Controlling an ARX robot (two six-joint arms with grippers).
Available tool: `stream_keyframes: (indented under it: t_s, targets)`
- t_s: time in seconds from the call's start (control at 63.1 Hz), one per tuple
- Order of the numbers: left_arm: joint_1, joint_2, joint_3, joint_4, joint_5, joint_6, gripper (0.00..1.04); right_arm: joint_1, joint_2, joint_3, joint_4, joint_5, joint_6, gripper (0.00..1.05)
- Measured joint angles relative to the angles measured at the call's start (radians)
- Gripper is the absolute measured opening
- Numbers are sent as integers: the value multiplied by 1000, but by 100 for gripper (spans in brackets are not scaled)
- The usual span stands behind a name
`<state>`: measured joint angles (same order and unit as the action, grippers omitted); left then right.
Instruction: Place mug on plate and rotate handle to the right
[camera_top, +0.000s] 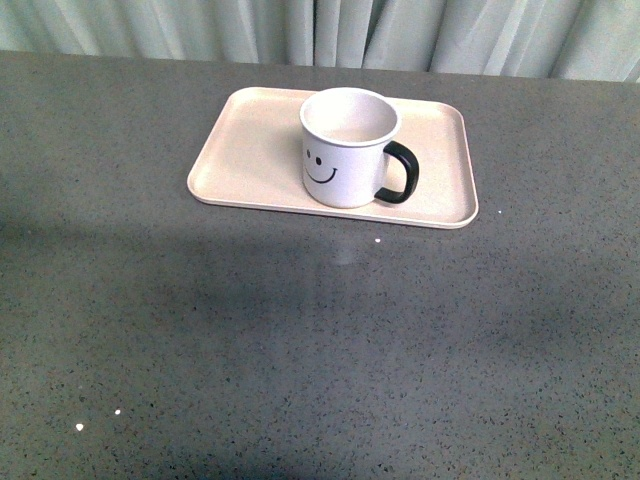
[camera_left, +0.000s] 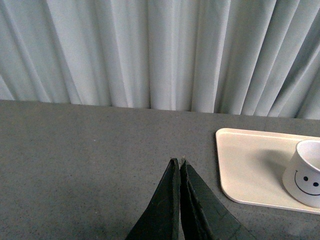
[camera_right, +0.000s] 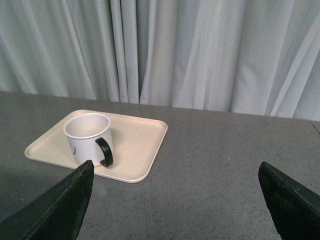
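Mug (camera_top: 345, 150) stands upright on the plate (camera_top: 250, 150), with its open top facing up. It sits a bit right of the middle of the plate, close to the rim nearest the robot. The smiley face looks toward the robot. The black handle (camera_top: 400, 172) sticks out to the right and turns a little toward the robot. The plate lies flat on the grey speckled table (camera_top: 300, 350), and its long side runs from left to right. A pale curtain (camera_top: 400, 30) hangs behind the table. The left gripper (camera_left: 179, 167) has its two dark fingers pressed together with nothing between them. It hangs over bare table, and the mug and plate are well apart from it, farther out and off to its side. The right gripper (camera_right: 175, 165) has its fingers spread wide and holds nothing. From its wrist view, the mug is farther out than the fingertips and nearer to one finger than the other. It is not between them and does not touch them.
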<state>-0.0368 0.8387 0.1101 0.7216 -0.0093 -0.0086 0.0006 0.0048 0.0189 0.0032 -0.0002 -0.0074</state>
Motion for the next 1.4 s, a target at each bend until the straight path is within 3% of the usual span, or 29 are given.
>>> stream_keyframes:
  t_s: [0.19, 0.317, 0.809, 0.825, 1.031, 1.126, 1.395]
  targets:
    - [32, -146, -50, -97, 9, 0, 1, 0, 0, 0, 0, 0, 0, 95]
    - [33, -179, -96, -81, 10, 0, 1, 0, 0, 0, 0, 0, 0, 95]
    - [33, -483, -97, -366, 10, 1, 1, 0, 0, 0, 0, 0, 0, 95]
    - [33, -579, -97, -455, 10, 1, 1, 0, 0, 0, 0, 0, 0, 95]
    - [33, -673, -97, -554, 10, 1, 1, 0, 0, 0, 0, 0, 0, 95]
    - [33, -798, -97, -709, 10, 1, 1, 0, 0, 0, -1, 0, 0, 95]
    - [34, -822, -97, -722, 10, 1, 1, 0, 0, 0, -1, 0, 0, 95]
